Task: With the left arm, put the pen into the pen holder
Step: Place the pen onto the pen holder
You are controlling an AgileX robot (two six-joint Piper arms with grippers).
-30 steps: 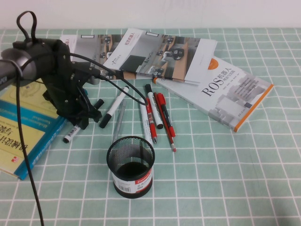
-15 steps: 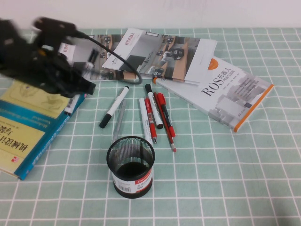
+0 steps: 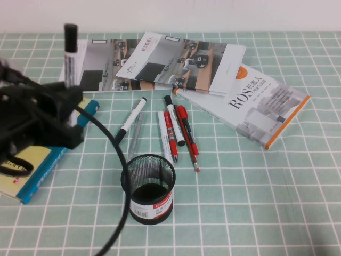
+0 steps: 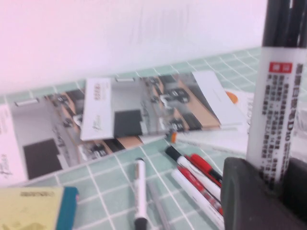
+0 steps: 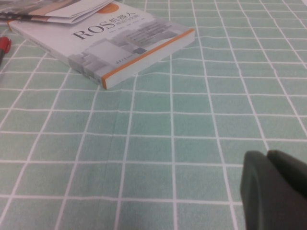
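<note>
My left gripper (image 3: 68,106) is shut on the pen (image 3: 71,56), a thick white marker with dark print, and holds it upright, black cap on top, above the table's left side. It is left of and behind the pen holder (image 3: 148,188), a black wire-mesh cup with a red label standing near the front middle. In the left wrist view the pen (image 4: 277,105) stands between the fingers of the left gripper (image 4: 273,184). My right gripper (image 5: 274,165) is shut and empty low over bare green cloth; it does not show in the high view.
A slim white marker (image 3: 130,120), a clear pen and several red and white pens (image 3: 176,130) lie behind the holder. Open magazines (image 3: 160,61) and a ROS book (image 3: 256,101) lie at the back and right. A yellow-blue book (image 3: 32,165) lies under the left arm.
The left arm has lifted the pen off the table by the blue book, swung it upright, and moved left and towards the camera. The other pens and the holder have not moved.
</note>
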